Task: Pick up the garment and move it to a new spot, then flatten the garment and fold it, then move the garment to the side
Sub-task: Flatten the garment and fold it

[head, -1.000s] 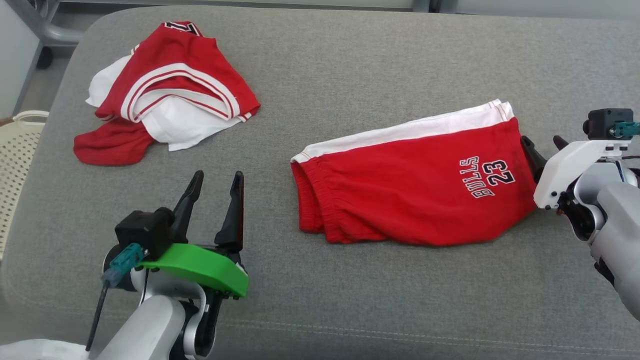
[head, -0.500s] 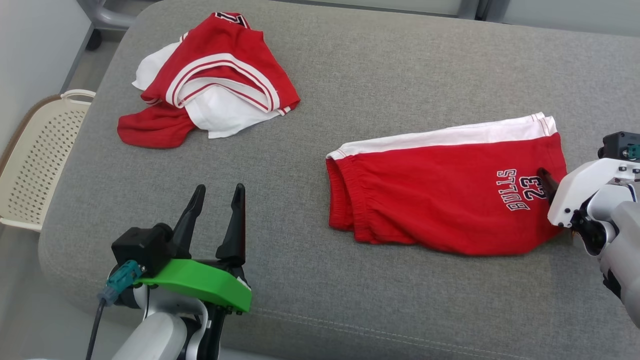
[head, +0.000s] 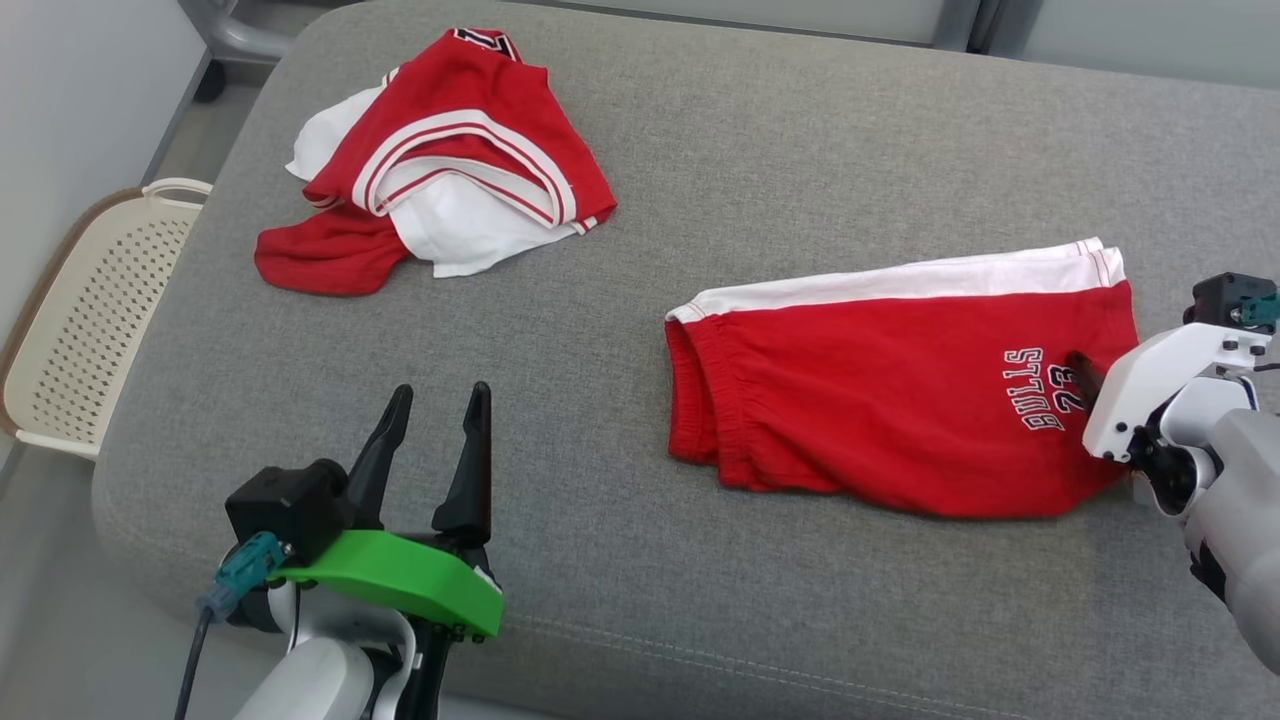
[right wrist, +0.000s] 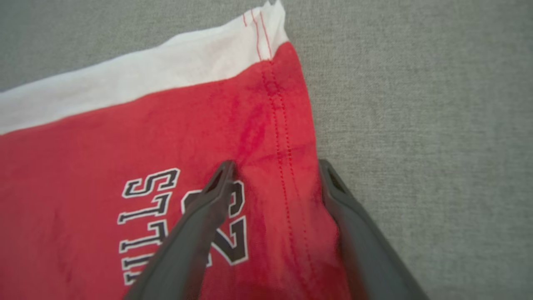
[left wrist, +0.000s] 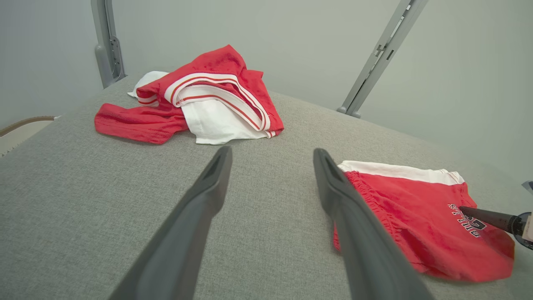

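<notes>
The red shorts [head: 880, 400] lie folded on the right of the grey cushion [head: 760, 150]: soft, light and limp, likely to sag unless all layers are pinched together. The right gripper [right wrist: 277, 166] has its fingers spread astride the stitched hem [right wrist: 287, 158], perhaps touching it, which looks the firmest hold. The left gripper [head: 440, 392] is spread too, well away.

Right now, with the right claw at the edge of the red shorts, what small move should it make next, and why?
Probably close the right gripper on the hem of the red shorts. Its fingers stand open and straddle that stitched edge, one over the printed 23, the other over the grey cushion, so a pinch there should catch the cloth.
</notes>
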Robot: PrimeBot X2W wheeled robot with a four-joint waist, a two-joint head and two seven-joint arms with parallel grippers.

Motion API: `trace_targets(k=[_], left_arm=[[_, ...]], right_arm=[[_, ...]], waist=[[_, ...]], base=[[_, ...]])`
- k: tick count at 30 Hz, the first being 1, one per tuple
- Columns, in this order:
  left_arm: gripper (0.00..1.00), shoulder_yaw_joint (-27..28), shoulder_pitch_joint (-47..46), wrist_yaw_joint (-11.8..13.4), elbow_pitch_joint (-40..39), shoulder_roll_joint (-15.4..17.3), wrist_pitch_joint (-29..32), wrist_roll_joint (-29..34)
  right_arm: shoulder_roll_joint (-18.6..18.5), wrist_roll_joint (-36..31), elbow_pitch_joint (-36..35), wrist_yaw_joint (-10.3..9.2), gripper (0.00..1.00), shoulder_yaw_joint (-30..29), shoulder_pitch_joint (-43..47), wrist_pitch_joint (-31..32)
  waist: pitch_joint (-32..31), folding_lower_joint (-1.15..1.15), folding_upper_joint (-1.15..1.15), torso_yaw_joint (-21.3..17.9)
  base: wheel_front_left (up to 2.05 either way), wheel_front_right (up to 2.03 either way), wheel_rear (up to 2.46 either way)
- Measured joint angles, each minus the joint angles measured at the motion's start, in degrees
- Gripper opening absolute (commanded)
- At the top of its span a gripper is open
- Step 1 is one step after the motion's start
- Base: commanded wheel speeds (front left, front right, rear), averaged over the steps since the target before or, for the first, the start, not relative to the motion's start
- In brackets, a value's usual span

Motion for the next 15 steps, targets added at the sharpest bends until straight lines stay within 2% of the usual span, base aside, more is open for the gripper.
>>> trace_targets(k=[1,7,15], left_arm=[[1.00,0.11,0.13,0.07,0.00,0.08,0.01,-0.07],[1.00,0.45,0.88,0.27,-0.18,0.78,-0.05,-0.35],[1.00,0.68,1.53,0.64,-0.57,0.85,-0.41,-0.86]], right_arm=[[0.18,0.19,-0.21,-0.01,0.00,0.05,0.05,-0.03],[0.85,0.94,-1.24,0.08,0.00,0.30,0.37,-1.67],[-2.05,3.92,-5.22,0.07,0.00,-0.71,1.09,-3.02]], waist=[[-0.05,0.00,0.00,-0.14],[-0.61,0.00,0.00,-1.81],[-1.51,0.00,0.00,-5.88]], base=[[0.00,0.00,0.00],[0.00,0.00,0.00],[0.00,0.00,0.00]])
